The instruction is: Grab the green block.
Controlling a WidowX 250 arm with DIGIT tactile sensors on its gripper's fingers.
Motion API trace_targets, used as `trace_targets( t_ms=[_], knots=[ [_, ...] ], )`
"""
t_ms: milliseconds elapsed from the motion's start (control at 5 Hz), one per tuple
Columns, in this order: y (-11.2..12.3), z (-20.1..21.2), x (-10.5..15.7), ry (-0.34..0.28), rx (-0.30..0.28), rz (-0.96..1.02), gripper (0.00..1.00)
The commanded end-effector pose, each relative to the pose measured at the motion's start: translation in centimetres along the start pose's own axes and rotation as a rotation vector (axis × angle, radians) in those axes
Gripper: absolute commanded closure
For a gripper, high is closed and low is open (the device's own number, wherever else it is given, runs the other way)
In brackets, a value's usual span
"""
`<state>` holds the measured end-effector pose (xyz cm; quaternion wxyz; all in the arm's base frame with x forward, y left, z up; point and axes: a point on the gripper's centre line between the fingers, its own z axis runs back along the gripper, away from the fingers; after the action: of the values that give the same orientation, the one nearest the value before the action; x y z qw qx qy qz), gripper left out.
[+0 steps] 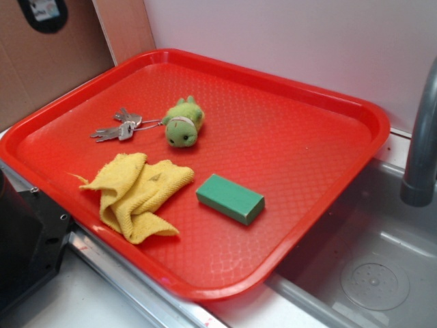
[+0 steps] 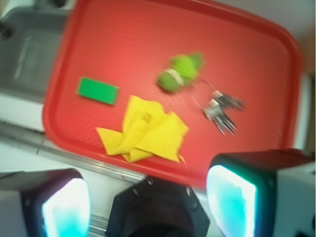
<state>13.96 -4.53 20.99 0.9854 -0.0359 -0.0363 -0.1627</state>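
The green block (image 1: 230,198) is a flat teal-green brick lying on the red tray (image 1: 287,130), near its front edge. In the wrist view the block (image 2: 98,91) lies at the left of the tray (image 2: 123,34). My gripper (image 2: 148,203) is open and empty, high above the tray. Its two fingers (image 2: 66,207) stand wide apart at the bottom of the wrist view. The gripper does not show in the exterior view.
A crumpled yellow cloth (image 1: 136,193) lies left of the block. A lime-green plush toy (image 1: 183,123) with keys (image 1: 117,127) lies behind it. A sink (image 1: 375,273) and grey faucet (image 1: 422,137) are at the right. The black robot base (image 1: 27,239) is at the front left.
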Motion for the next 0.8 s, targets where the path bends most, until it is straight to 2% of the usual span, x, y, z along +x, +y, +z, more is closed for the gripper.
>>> trace_targets(
  t_ms=[0,200,400,600],
  knots=[
    [-3.5,-3.1,2.5,-0.05,0.0,-0.421,0.0],
    [-4.9,-5.7,3.5,-0.079,-0.001,-0.624,0.0],
    [-5.2,-7.9,4.0,-0.115,-0.079,-0.773,0.0],
    [-4.9,-10.6,4.9,-0.088,-0.045,-0.827,0.0]
  ],
)
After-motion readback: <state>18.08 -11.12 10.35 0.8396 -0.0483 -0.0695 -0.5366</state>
